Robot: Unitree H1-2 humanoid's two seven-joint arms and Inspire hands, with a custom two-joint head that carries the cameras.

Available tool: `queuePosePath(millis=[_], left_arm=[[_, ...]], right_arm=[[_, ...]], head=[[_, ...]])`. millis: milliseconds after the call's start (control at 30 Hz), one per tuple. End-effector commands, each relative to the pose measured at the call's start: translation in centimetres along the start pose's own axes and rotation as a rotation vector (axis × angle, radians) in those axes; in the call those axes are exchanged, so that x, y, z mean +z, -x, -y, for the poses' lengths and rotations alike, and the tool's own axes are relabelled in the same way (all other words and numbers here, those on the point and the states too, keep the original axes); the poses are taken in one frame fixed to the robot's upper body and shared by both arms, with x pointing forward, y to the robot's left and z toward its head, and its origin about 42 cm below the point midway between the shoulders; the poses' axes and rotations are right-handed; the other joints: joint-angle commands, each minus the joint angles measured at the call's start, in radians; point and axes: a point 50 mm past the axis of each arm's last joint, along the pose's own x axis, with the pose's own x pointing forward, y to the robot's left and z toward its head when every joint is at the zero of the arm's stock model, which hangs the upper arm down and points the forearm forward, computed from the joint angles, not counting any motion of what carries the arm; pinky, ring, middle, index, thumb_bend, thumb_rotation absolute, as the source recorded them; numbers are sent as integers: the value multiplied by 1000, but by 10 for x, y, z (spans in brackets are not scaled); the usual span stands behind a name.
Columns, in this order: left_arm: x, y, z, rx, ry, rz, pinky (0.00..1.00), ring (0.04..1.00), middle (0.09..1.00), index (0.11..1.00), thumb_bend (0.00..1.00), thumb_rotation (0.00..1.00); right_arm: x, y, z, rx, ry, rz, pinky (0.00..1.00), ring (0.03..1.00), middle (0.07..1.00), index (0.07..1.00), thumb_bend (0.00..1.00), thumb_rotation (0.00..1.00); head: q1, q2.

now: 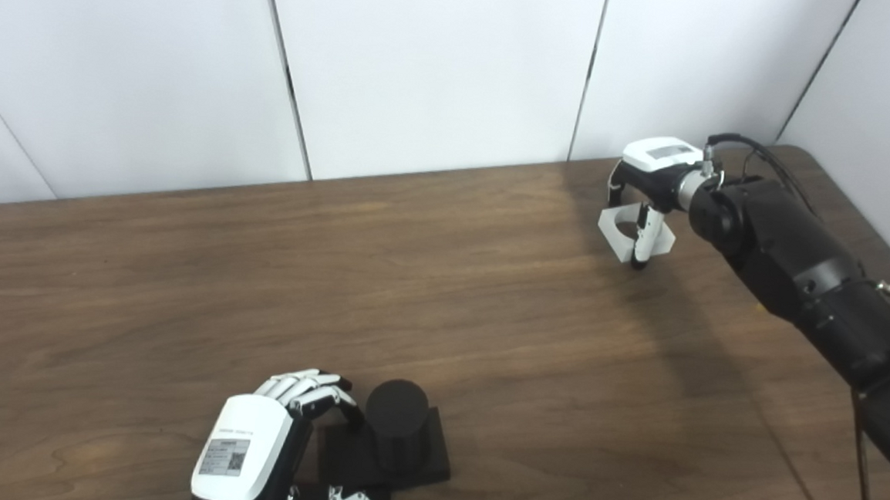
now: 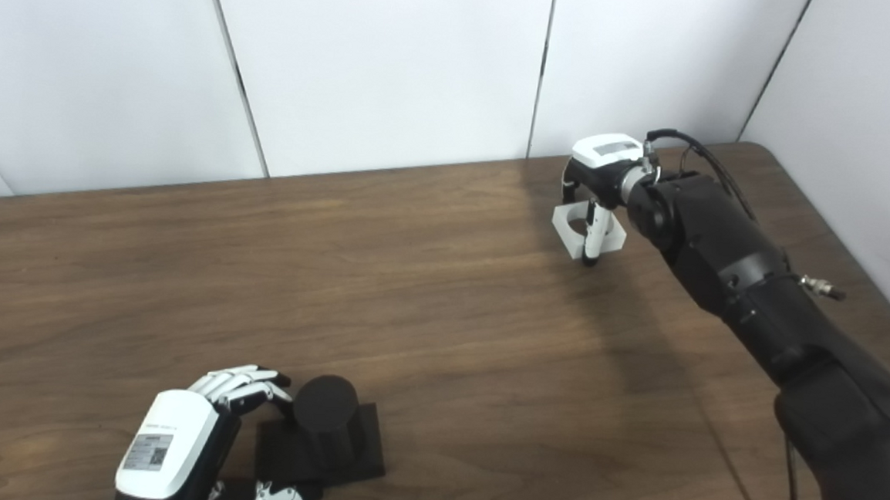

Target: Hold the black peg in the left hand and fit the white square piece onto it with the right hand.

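The black peg (image 1: 396, 417) — a matte cylinder upright on a flat square base — stands at the near edge of the wood-grain surface (image 1: 335, 274); the left hand (image 1: 263, 447) curls its fingers (image 1: 301, 384) around the base's left side, gripping it; far off at the back right, the right hand (image 1: 649, 193) pinches the white square piece (image 1: 631, 234) — thin, with a round hole — its fingers closed on it just above the surface.
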Motion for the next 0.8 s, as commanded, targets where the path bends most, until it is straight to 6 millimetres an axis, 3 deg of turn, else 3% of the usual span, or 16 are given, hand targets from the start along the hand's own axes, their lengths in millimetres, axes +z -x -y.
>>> queuePosePath(millis=[0, 133, 400, 633, 767], left_arm=[[-3, 7, 5, -46, -16, -19, 773, 779, 737, 486, 517, 48], [-2, 7, 5, -44, -18, -16, 773, 777, 734, 486, 517, 48], [2, 5, 7, -48, -17, -21, 770, 777, 735, 486, 517, 49], [7, 0, 11, -55, -28, -21, 776, 778, 735, 486, 518, 48], [9, -3, 12, -61, -35, -23, 778, 779, 734, 486, 518, 47]], right_arm=[[-14, 4, 27, -56, 57, -17, 927, 904, 794, 487, 522, 129], [-14, 4, 26, -60, 98, -16, 994, 898, 787, 487, 522, 130], [-6, 13, 31, -94, 110, 48, 1000, 896, 785, 487, 522, 129], [32, 46, 50, -182, 155, 221, 1000, 887, 793, 486, 522, 130], [60, 75, 64, -231, 167, 330, 1000, 896, 790, 487, 522, 132]], head=[[1, 1], [4, 4], [31, 7], [51, 10], [70, 15]])
